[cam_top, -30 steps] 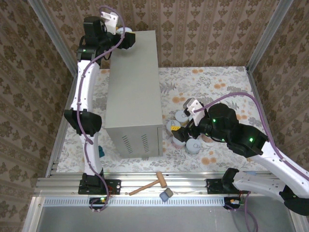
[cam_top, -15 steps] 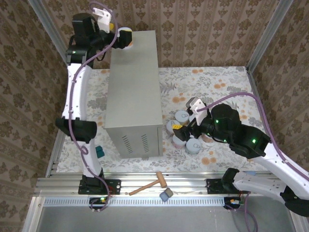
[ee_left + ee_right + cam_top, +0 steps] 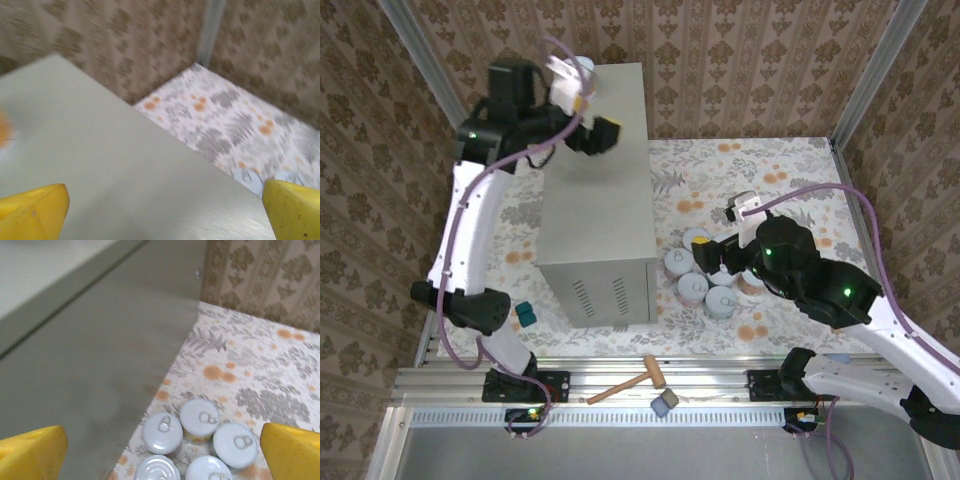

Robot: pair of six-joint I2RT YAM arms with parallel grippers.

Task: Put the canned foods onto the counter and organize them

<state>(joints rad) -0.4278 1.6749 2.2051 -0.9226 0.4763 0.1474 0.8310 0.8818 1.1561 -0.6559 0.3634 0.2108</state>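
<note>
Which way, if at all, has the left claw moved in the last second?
Yes. The left claw has swung from the counter's far-left corner to above its flat top, rightward and toward the near side.

**Small things by the front rail**

A wooden hammer (image 3: 638, 380) lies tilted on the metal rail (image 3: 720, 375) at the near edge. A little grey block (image 3: 665, 404) sits just beside the hammer's head. A small teal thing (image 3: 524, 315) lies at the left side of the flowery table (image 3: 790, 180). Brown patterned walls (image 3: 740, 60) stand all around.
</note>
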